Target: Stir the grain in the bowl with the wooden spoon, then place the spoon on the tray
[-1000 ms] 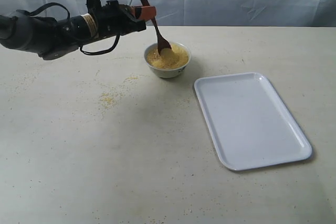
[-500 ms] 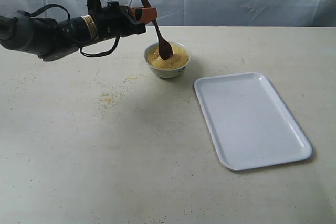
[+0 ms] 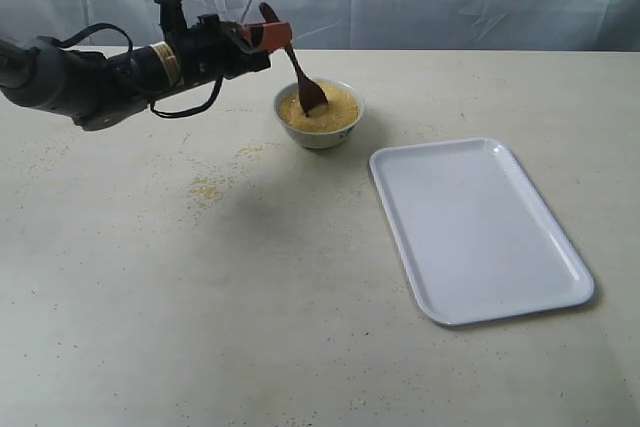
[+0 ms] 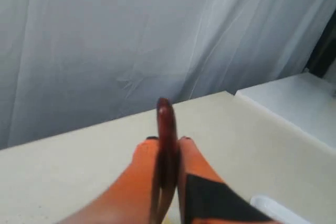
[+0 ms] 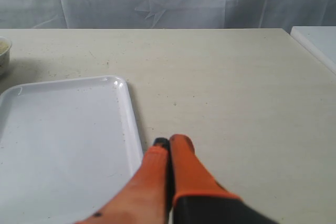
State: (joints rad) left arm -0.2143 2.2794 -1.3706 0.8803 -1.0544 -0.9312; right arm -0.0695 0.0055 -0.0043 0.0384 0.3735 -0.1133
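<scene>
Wooden spoon (image 3: 300, 72) leaned left, left tool (image 3: 272, 32) clamping it; right tool (image 5: 168, 145), wrist-view only, closed.

Table (image 3: 250, 307): bowl (image 3: 322, 135) at rear centre, holding grain (image 3: 337, 113); wooden spoon (image 3: 300, 75) tilted, scoop in the grain, handle up-left in the left gripper (image 3: 275, 29); tray (image 3: 475, 227) right of and before the bowl, apart; spilled grains (image 3: 207, 187) left-front of the bowl
</scene>
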